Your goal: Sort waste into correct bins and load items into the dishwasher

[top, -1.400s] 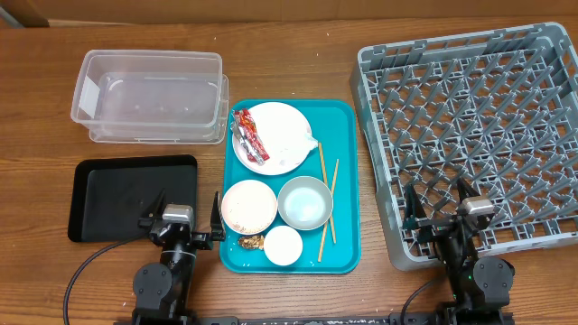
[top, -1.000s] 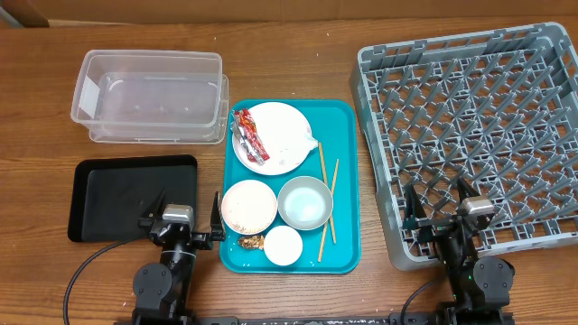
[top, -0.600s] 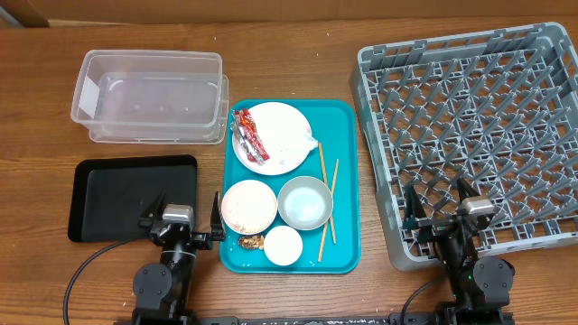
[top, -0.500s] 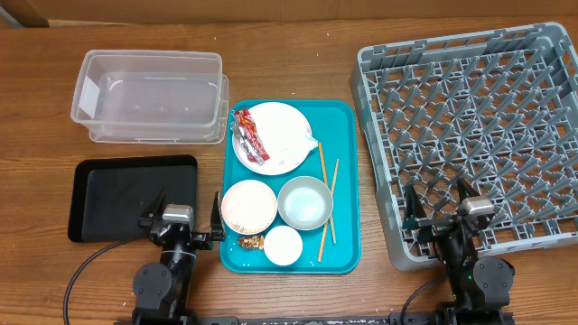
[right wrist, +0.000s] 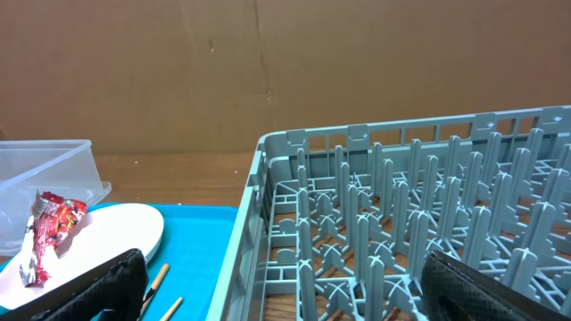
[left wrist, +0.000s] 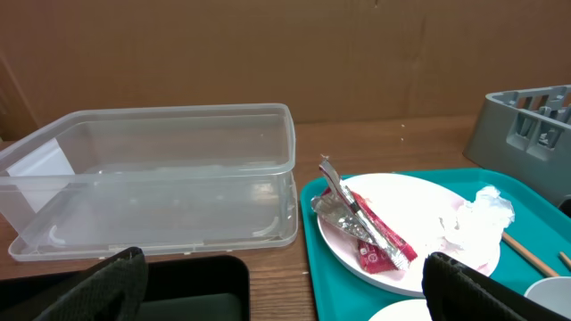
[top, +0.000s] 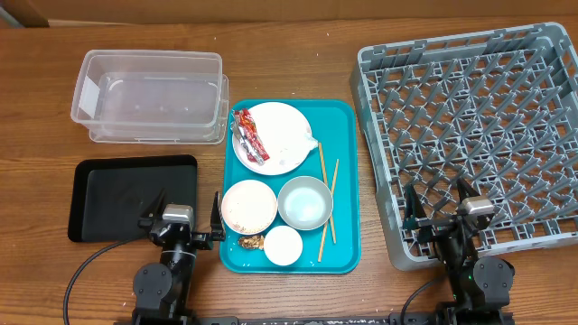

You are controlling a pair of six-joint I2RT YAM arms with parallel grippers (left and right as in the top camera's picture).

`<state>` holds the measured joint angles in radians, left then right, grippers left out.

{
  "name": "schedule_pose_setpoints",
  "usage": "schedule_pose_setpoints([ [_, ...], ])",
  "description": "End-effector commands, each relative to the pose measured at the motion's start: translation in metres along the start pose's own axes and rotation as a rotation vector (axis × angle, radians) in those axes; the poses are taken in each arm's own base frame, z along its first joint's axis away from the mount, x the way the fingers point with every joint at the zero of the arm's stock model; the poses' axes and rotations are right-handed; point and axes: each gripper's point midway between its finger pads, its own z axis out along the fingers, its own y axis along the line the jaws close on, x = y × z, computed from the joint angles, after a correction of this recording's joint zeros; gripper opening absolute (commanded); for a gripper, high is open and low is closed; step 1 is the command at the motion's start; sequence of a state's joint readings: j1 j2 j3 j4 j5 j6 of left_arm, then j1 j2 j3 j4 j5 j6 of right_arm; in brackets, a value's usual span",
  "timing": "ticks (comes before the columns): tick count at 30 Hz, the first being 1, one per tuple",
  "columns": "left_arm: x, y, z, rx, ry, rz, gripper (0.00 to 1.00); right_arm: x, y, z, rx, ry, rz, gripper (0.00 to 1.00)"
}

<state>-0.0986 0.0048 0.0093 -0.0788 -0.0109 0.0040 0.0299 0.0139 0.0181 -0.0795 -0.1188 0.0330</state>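
1. Upper left: the clear tub (top: 149, 95) stands on the desk (top: 298, 63), with the black tray (top: 117, 194) below it.
2. Lower left: the left tool (left wrist: 285, 290) is spread wide and holds nothing.
3. Centre: the teal tray (top: 343, 181) carries the plate (top: 284, 135) with the red wrapper (top: 249, 135) and the tissue (top: 310, 144) on it. Below the plate are the white bowl (top: 248, 206), grey bowl (top: 304, 202), cup (top: 283, 245) and brown lump (top: 250, 242). The chopsticks (top: 327, 194) lie to the right of them.
4. Right: the grey rack (top: 479, 135).
5. Lower right: the right tool (right wrist: 285, 290) is spread wide and holds nothing.

Bowls (top: 249, 206) close-packed on teal tray (top: 346, 119); narrow gap to dish rack (top: 470, 126).
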Motion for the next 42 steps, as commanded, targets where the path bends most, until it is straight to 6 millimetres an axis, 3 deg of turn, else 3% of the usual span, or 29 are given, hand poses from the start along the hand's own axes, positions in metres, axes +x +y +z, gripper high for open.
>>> schedule_pose_setpoints([
  [1,0.0022,-0.0036,0.0004,0.018,0.004,0.023,1.0,0.001,0.0002,0.0001,0.0,-0.007,0.004,1.0],
  [42,0.0022,-0.0036,0.0004,0.018,0.004,0.004,1.0,0.001,0.0002,0.0001,0.0,-0.007,0.004,1.0],
])
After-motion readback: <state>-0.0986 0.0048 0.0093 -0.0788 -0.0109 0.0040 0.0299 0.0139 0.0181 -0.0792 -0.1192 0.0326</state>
